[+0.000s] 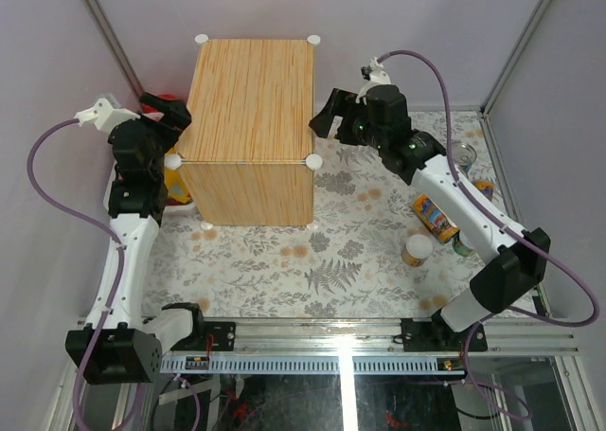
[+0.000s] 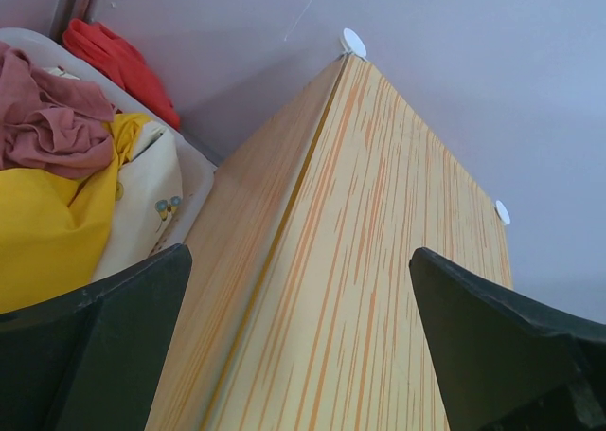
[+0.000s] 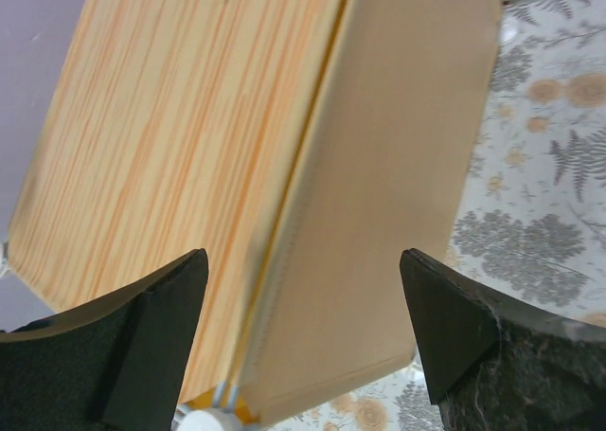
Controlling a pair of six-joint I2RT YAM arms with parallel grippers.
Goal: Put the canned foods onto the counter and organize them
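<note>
My right hand (image 1: 324,126) is hanging released and empty beside the desk (image 1: 251,99), my left hand (image 1: 170,114) gaping empty at its other side; nothing is sitting up there yet, the cans (image 1: 434,215) are waiting on the floral mat (image 1: 284,260), so I'm judging everything left to do

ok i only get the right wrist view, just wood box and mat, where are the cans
observer: On the mat, right of the box. A white-lidded can stands upright and an orange can lies on its side.
operator: anything on the box top
observer: No cans. The top view shows it bare.
operator: and the other side
observer: The left fingers are open at the box's left edge, next to a pile of cloths.
</note>
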